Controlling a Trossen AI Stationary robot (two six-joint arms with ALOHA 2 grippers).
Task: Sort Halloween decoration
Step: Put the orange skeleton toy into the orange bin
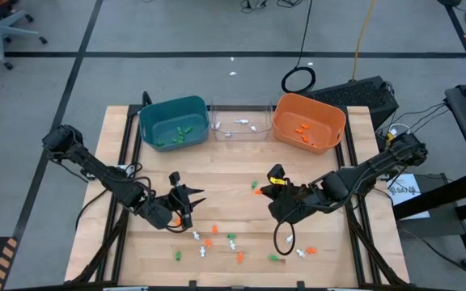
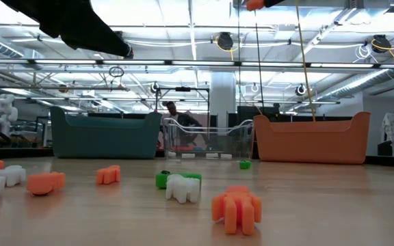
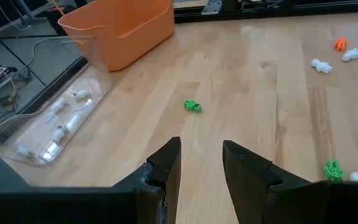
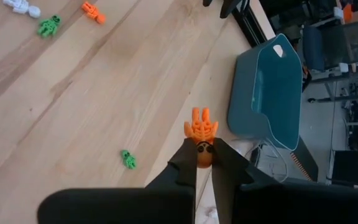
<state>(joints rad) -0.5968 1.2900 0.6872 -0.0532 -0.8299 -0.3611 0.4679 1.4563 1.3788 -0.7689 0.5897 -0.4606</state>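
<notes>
the sorting is looking partly done: green pieces are lying in the teal bin (image 1: 173,123), white ones in the clear bin (image 1: 239,123) and orange ones in the orange bin (image 1: 309,123), while about a dozen trinkets (image 1: 235,242) are waiting loose toward the counter's (image 1: 233,174) 6 o'clock edge. the right hand (image 4: 203,157) is pinching an orange trinket (image 4: 201,129) tight, above the counter's middle. the left hand (image 3: 201,163) is hovering partly open and empty at about 8 o'clock.
</notes>
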